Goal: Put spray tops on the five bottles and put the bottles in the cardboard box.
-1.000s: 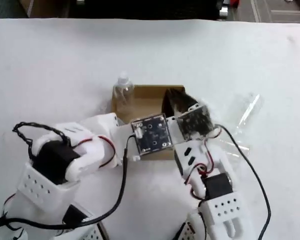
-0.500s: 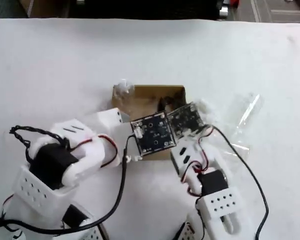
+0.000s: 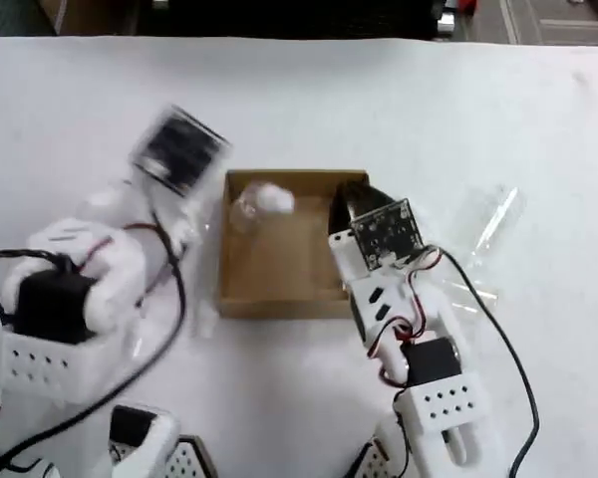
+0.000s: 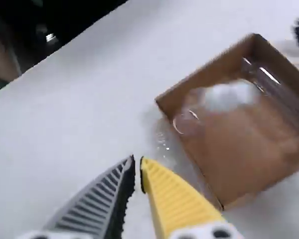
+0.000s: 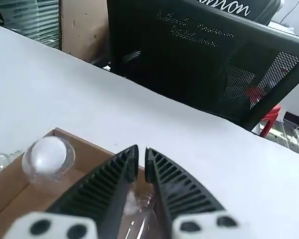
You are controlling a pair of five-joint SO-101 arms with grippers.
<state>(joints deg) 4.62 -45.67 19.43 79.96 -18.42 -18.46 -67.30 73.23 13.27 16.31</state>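
1. High view: the bottle lies in the box's far corner; both arms' jaws are clenched, empty.
2. I risk nudging the box, since the right jaws hang over its edge.

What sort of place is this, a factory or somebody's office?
Most likely an office or small lab, not a factory: a black mesh office chair stands beyond a plain white table with a cardboard box on it.
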